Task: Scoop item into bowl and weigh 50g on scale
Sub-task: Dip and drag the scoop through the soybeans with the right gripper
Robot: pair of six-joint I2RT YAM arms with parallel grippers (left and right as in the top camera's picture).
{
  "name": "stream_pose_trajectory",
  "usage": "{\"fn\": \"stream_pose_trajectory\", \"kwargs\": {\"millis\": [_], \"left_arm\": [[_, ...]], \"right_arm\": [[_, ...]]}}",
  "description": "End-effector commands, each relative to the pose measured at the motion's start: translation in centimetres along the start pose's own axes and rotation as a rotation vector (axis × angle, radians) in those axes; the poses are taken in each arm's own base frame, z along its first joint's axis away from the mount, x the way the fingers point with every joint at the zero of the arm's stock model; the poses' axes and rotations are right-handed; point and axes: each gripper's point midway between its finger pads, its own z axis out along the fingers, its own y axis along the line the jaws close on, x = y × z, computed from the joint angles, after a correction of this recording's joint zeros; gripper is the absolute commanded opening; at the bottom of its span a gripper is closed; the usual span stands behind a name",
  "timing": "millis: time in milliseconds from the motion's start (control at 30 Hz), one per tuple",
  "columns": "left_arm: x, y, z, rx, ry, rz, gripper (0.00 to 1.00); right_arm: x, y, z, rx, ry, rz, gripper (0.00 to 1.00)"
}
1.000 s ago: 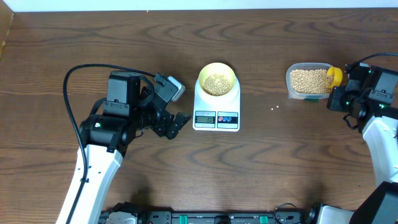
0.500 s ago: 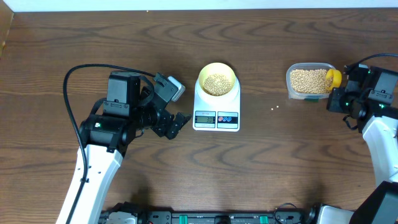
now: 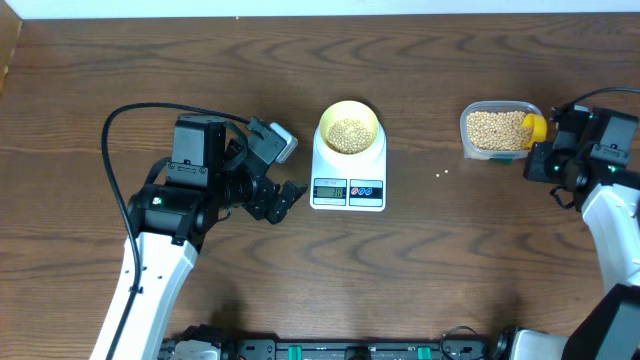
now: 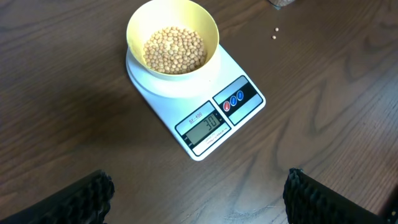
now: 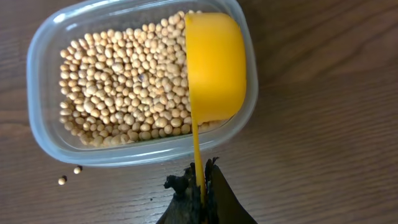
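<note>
Yellow bowl (image 4: 138, 23) of beans (image 4: 174, 50) (scale (image 4: 163, 88) reads 30); scoop (image 5: 214, 68) in tub (image 5: 38, 118).

In the left wrist view the left gripper (image 4: 200, 198) shows only as 2 dark fingertips (image 4: 87, 198), wide apart in the lower corners. The rest is cut off by the bottom edge. At the top edge, right of centre, only a sliver of the clear tub (image 4: 283, 2) is in frame. The bowl (image 4: 172, 43) covers most of the platform of the scale (image 4: 205, 106).

In the right wrist view the right gripper (image 5: 200, 190) is cut off at bottom centre. Its fingers hide the end of the scoop (image 5: 214, 68) handle they pinch. The scoop covers the beans (image 5: 118, 87) beneath it.

In the overhead view the display (image 3: 329, 191) digits are small, and the right gripper is hidden under its wrist.
</note>
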Motion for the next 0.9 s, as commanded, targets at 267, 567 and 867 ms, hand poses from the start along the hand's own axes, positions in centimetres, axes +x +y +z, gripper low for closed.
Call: {"fn": "stream_pose_trajectory", "kwargs": {"millis": [267, 567, 867], "left_arm": [[0.1, -0.2, 0.2, 0.012, 0.003, 0.011, 0.89], [0.1, -0.2, 0.2, 0.012, 0.003, 0.011, 0.89], [0.1, -0.2, 0.2, 0.012, 0.003, 0.011, 0.89]], "right_arm": [[0.0, 1.1, 1.4, -0.044, -0.001, -0.015, 0.01], [0.0, 3.6, 1.5, -0.138, 0.002, -0.031, 0.01], [0.5, 4.5, 2.0, -0.144, 0.024, -0.052, 0.01]]}}
